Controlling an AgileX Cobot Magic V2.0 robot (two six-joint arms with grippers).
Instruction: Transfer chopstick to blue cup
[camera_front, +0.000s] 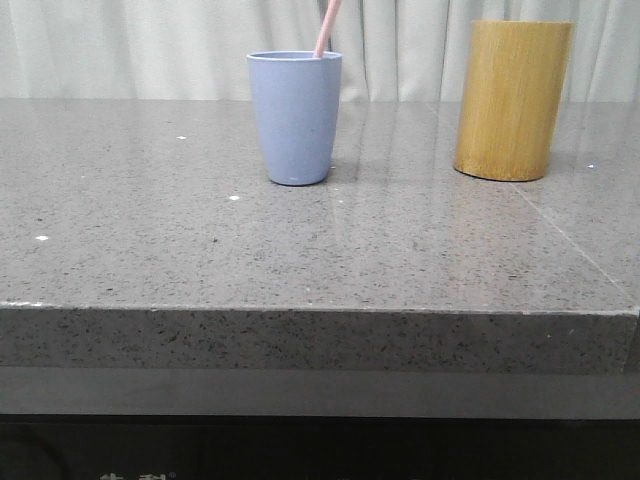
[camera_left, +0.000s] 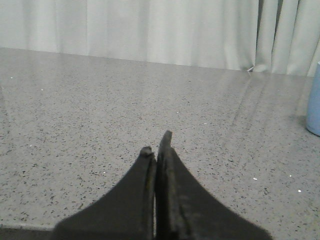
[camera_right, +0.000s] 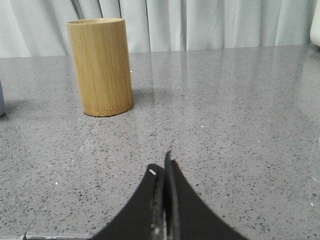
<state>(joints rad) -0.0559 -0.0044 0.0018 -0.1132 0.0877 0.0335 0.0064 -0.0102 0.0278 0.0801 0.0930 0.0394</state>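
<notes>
The light blue cup (camera_front: 295, 118) stands upright on the grey stone table (camera_front: 300, 250), left of centre. A pale pink chopstick (camera_front: 327, 28) leans out of it, its upper end cut off by the picture's top edge. A sliver of the blue cup (camera_left: 314, 102) also shows in the left wrist view. My left gripper (camera_left: 156, 145) is shut with nothing in it, low over bare table. In the right wrist view my right gripper (camera_right: 161, 169) is shut and empty too, some way in front of the bamboo cylinder.
A taller yellow-brown bamboo cylinder (camera_front: 512, 100) (camera_right: 100, 66) stands to the right of the blue cup. Pale curtains (camera_front: 150, 45) hang behind the table. The table's front edge (camera_front: 300, 308) runs across the front view.
</notes>
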